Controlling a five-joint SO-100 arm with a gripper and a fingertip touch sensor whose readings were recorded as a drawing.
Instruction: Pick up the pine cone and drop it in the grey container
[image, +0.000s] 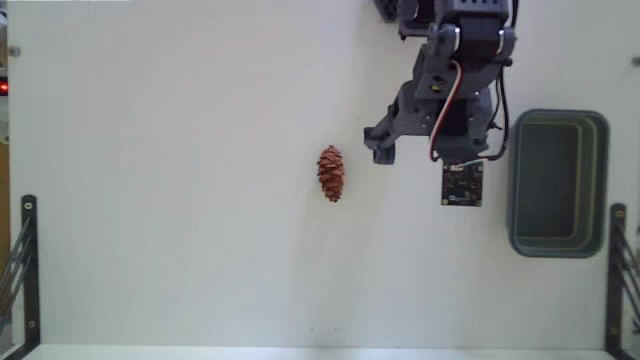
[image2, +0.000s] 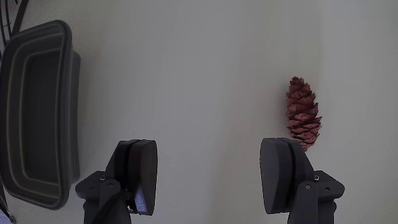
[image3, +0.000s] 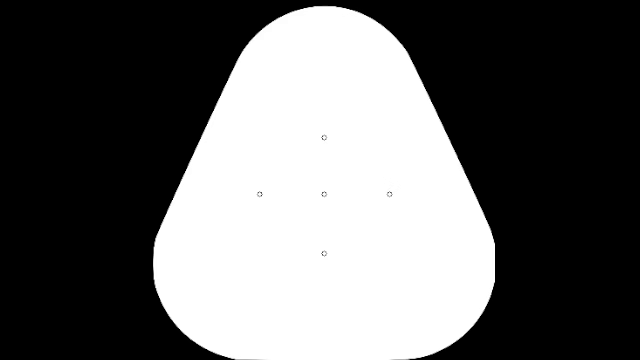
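Both fingers of the gripper (image2: 208, 177) stand wide apart with nothing between them, only bare table showing through the gap in the wrist view. I count two fingers (image2: 138, 171), one at about 7 o'clock and one at about 5 o'clock in that view, each with a dark rounded pad face turned inward.

One pine cone (image: 331, 173) lies on the white table (image: 160, 200), flat on its side, reddish-brown with scales overlapping. In the fixed view it sits just right of the frame's middle, its narrower end pointing toward 6 o'clock, and the gripper (image: 412, 158) hangs near it at roughly its 3 o'clock, clearly apart from it. In the wrist view the cone (image2: 303, 114) appears at about 3 o'clock, just above the tip of the right-hand finger and outside the gap, not touching it as far as I can see.

One grey container (image: 558, 183) stands at the table's 3 o'clock edge in the fixed view, a rounded rectangle with its long side running 12 to 6, darker inside and holding nothing I can make out. The wrist view shows it (image2: 37, 112) at 9 o'clock, well apart from the cone.

One arm (image: 460, 70) reaches in from 1 o'clock in the fixed view. Two black brackets (image: 28, 260) stand at the lower corners, at about 8 and 4 o'clock.
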